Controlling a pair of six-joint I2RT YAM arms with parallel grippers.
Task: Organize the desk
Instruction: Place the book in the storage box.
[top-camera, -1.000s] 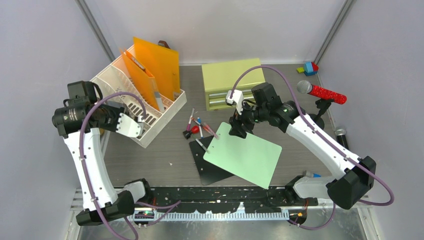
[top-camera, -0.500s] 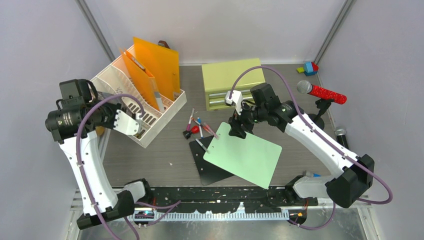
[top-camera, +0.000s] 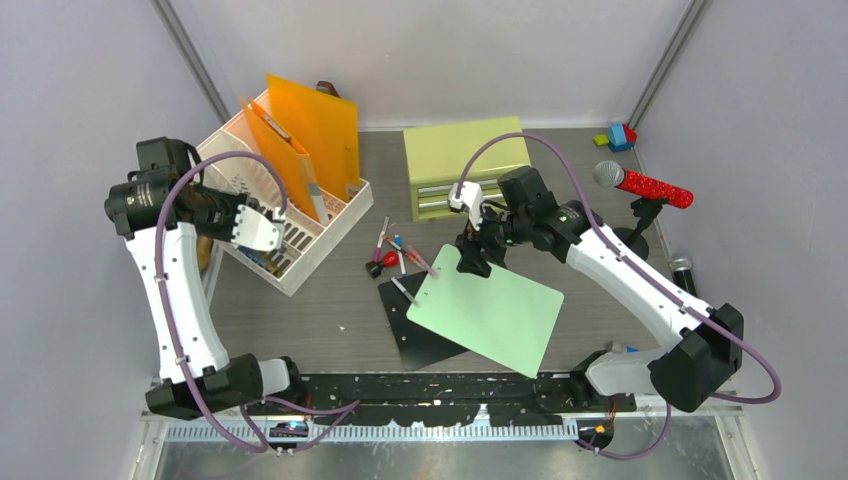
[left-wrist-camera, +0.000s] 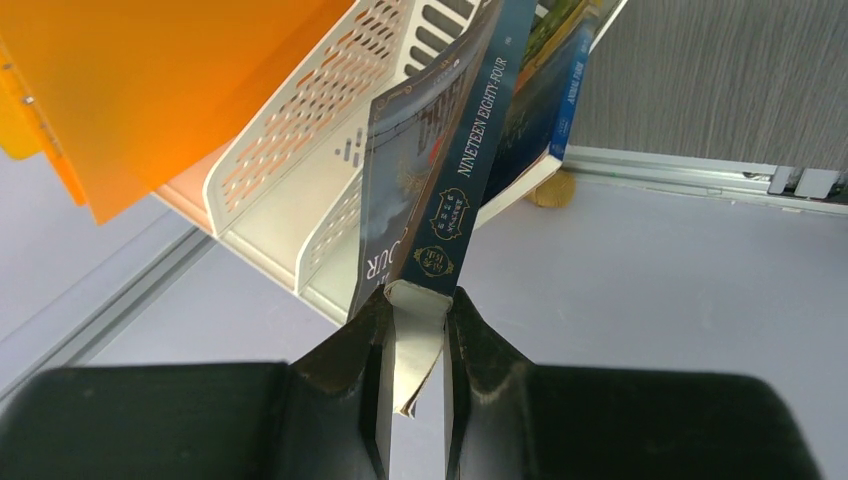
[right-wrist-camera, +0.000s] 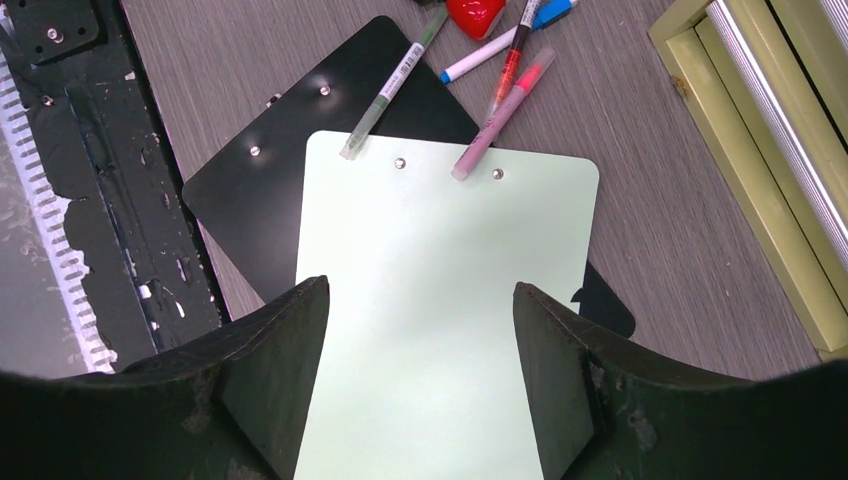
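**Left arm at the rack.** Within the last second the left hand has shifted only slightly, staying at about the same height. The left hand (left-wrist-camera: 420, 300) is still at the front of the white file rack (top-camera: 300, 255). The hand is clamped on the upper end of a paperback (left-wrist-camera: 470, 160) titled Nineteen Eighty-Four, held spine-on and slanting down toward the rack's perforated dividers. Whether its far end has already entered a slot cannot be told from the wrist view. The move suggests that filing this book is near its last stage. The arm stands steep, with the wrist turned inward over the rack's near corner.

**Right arm.** It is almost unmoved. The right hand (right-wrist-camera: 418, 295), fingers wide apart and empty, hovers above the pale green clipboard (top-camera: 490, 310). That clipboard lies partly on a black clipboard (top-camera: 420, 340) near mid-worktop, with pens (top-camera: 400, 255) scattered just beyond.
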